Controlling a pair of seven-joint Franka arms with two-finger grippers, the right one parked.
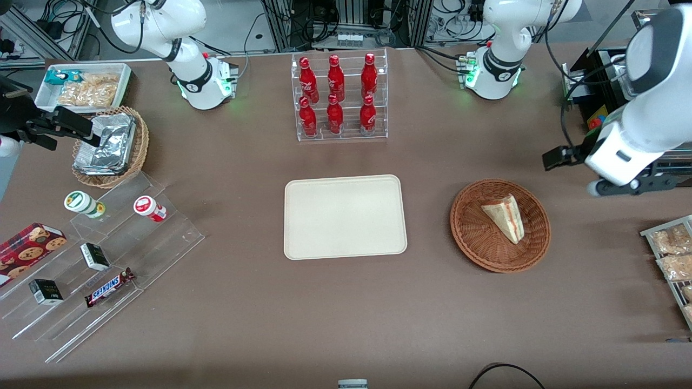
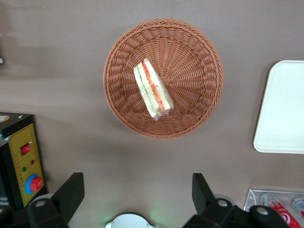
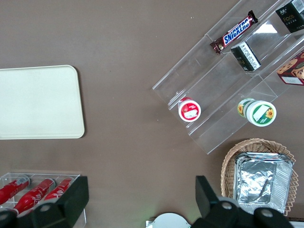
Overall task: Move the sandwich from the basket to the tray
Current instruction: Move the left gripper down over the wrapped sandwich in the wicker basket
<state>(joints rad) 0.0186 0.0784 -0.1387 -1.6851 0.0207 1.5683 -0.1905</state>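
The sandwich, a pale bread wedge with red and green filling on its cut edge, lies in the round reddish-brown wicker basket. In the left wrist view the sandwich lies near the middle of the basket. The cream tray lies flat and bare beside the basket, toward the parked arm's end; one end of it shows in the left wrist view. My left gripper hangs high above the table, farther from the front camera than the basket. It is open wide and empty.
A clear rack of red bottles stands farther from the front camera than the tray. A black box with a yellow panel sits toward the working arm's end. Snack packets in a rack lie at that end, nearer the camera.
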